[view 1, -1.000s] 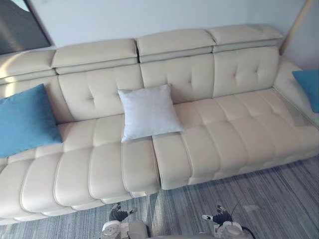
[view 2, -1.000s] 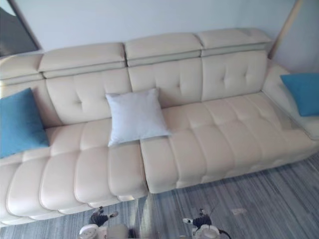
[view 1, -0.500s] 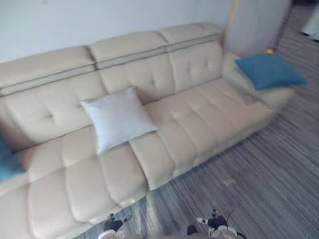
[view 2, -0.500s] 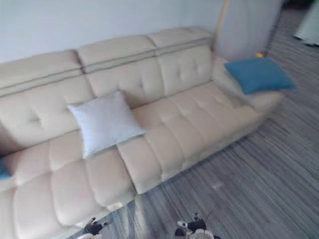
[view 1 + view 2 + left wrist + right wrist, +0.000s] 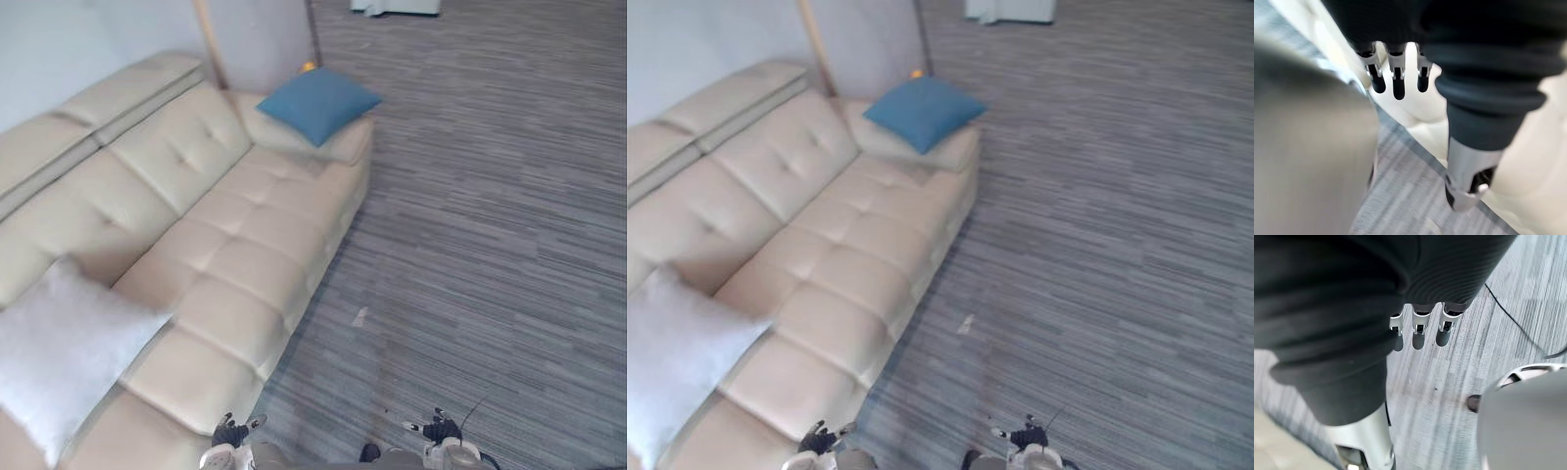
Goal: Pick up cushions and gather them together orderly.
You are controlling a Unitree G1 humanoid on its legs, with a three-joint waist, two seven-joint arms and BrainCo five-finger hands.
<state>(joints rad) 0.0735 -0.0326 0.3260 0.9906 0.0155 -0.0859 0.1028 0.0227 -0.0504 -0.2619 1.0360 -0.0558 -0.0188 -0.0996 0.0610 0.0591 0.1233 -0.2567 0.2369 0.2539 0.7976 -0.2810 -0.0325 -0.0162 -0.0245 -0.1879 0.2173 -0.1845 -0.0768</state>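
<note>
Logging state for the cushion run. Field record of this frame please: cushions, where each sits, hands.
sofa: cream, long, on grey striped floor
blue cushion: lying on the far armrest
white cushion: on the sofa, middle of the seat
gathered: no, the two cushions lie far apart
left hand: open, empty, beside the sofa front
right hand: open, empty, over the floor

In front of me a big cream sofa [image 5: 230, 259] stands against a pale wall [image 5: 59, 39]. The floor [image 5: 490, 196] is grey and stripy. A small white scrap [image 5: 360, 316] lies on it near the sofa.
</note>
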